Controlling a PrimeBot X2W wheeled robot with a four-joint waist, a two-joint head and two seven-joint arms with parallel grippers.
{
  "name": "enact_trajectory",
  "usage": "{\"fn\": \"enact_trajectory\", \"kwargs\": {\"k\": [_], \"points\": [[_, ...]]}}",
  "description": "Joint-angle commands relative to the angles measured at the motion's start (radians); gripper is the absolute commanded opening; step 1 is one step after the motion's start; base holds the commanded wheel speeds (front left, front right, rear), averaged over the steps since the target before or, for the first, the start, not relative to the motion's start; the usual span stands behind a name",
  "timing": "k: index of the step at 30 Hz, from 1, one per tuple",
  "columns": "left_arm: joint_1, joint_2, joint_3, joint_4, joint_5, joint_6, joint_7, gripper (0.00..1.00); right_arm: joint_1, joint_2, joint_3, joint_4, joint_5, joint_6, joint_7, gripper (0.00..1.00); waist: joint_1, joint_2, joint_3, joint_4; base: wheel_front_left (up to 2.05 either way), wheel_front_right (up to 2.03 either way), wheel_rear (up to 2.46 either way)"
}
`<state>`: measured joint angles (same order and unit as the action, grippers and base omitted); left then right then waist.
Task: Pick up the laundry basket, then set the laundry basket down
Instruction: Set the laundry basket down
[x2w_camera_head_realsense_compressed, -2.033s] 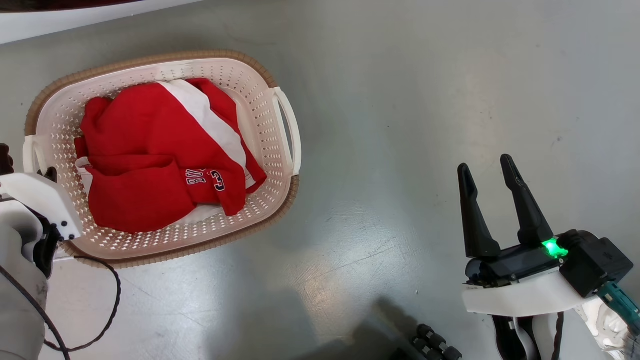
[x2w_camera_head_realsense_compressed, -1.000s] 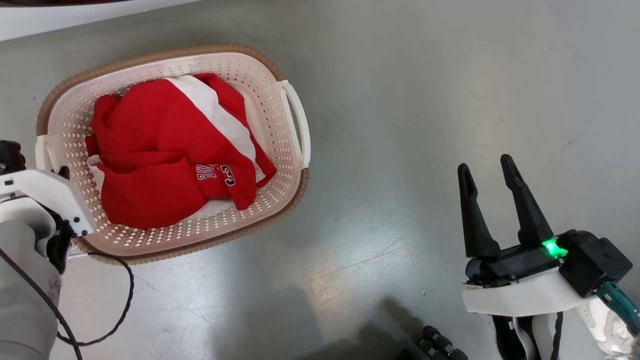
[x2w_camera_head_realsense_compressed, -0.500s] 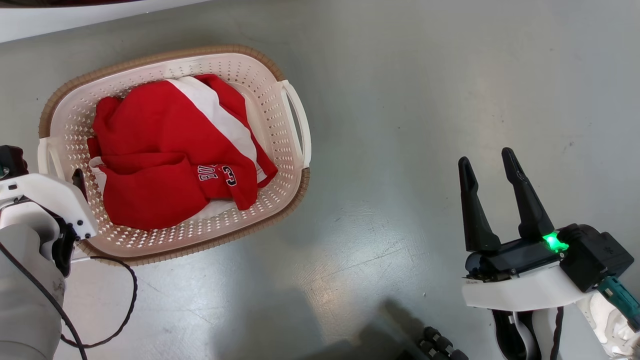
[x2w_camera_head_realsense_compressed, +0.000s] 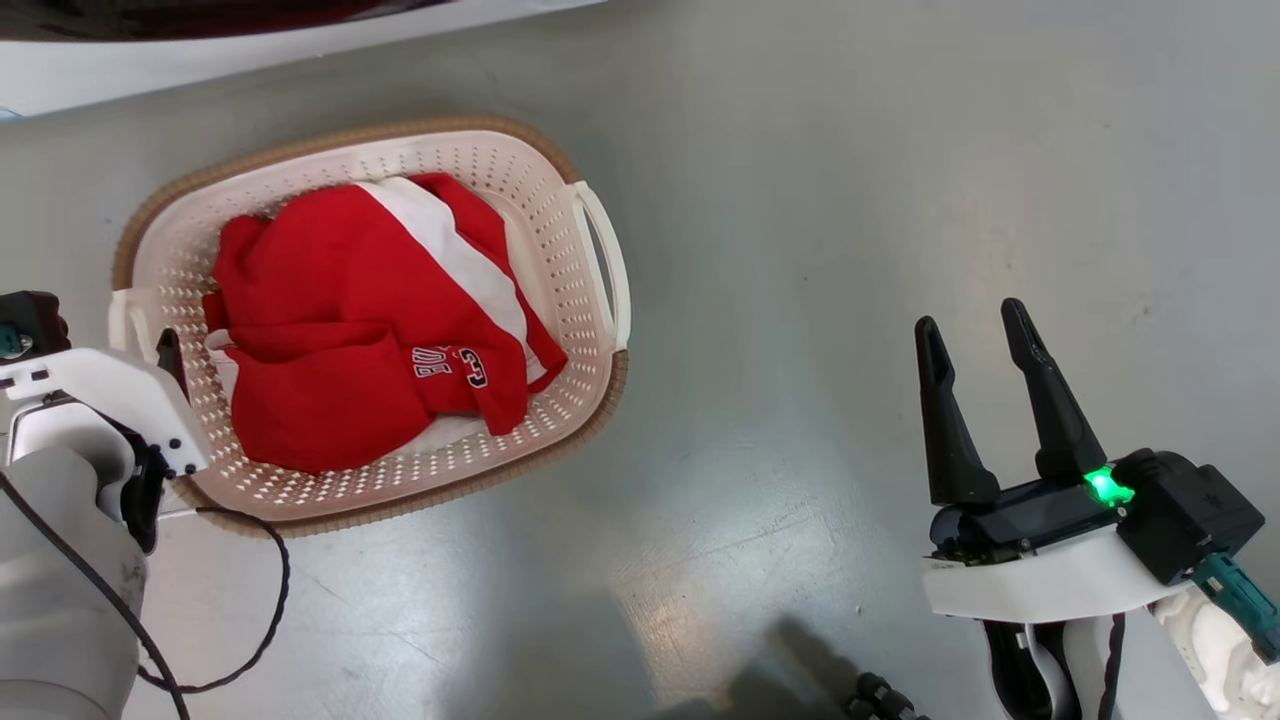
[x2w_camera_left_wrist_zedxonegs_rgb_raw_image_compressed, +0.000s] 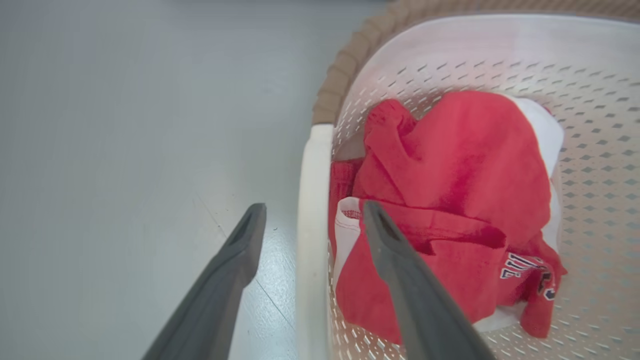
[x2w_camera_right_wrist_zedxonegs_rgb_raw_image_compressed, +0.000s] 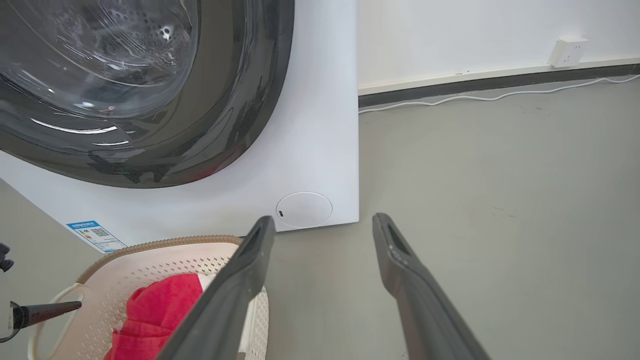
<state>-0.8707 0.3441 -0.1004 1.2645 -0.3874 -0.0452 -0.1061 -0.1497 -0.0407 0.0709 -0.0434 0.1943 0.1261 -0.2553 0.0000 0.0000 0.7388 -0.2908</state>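
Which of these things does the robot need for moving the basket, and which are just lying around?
For the job: laundry basket; left gripper, open astride its handle; right gripper, open.
Just around: red clothes inside it; washing machine; wall socket; white cable.

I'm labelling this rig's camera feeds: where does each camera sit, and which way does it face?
Head view: on the head, looking down at the laundry basket holding a red garment; left forearm and open right gripper show.
Left wrist view: on the left wrist, looking along the open left gripper, fingers astride a basket handle.
Right wrist view: on the right wrist, facing the washing machine; its own fingers show.
Shared: all three show the basket and garment.
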Motion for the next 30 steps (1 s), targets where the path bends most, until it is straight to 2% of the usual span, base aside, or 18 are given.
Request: {"fn": "enact_trajectory", "kwargs": {"k": [1, 9, 19, 24, 30], "points": [[0.009, 0.029, 0.016, -0.004, -0.011, 0.001, -0.013, 1.0, 0.01, -0.009, 0.021, -0.01, -0.009, 0.005, -0.006, 1.0, 0.0, 0.0, -0.015, 0.009, 0.0, 0.0, 0.0], [0.031, -0.017, 0.006, -0.011, -0.024, -0.023, -0.077, 1.0, 0.018, -0.009, 0.014, 0.015, -0.032, 0.005, -0.006, 1.0, 0.0, 0.0, -0.107, 0.047, 0.0, 0.0, 0.0], [0.137, -0.065, 0.007, -0.043, -0.047, -0.049, -0.146, 1.0, 0.056, -0.009, -0.001, 0.072, -0.068, 0.005, -0.006, 1.0, 0.0, 0.0, -0.284, 0.11, 0.0, 0.0, 0.0], [0.215, -0.07, 0.023, -0.087, -0.06, -0.053, -0.154, 1.0, 0.079, -0.009, -0.007, 0.101, -0.082, 0.005, -0.006, 1.0, 0.0, 0.0, -0.385, 0.135, 0.0, 0.0, 0.0], [0.337, -0.069, 0.061, -0.224, -0.058, -0.04, -0.155, 1.0, 0.114, -0.009, -0.013, 0.129, -0.098, 0.005, -0.006, 1.0, 0.0, 0.0, -0.49, 0.161, 0.0, 0.0, 0.0]]}}
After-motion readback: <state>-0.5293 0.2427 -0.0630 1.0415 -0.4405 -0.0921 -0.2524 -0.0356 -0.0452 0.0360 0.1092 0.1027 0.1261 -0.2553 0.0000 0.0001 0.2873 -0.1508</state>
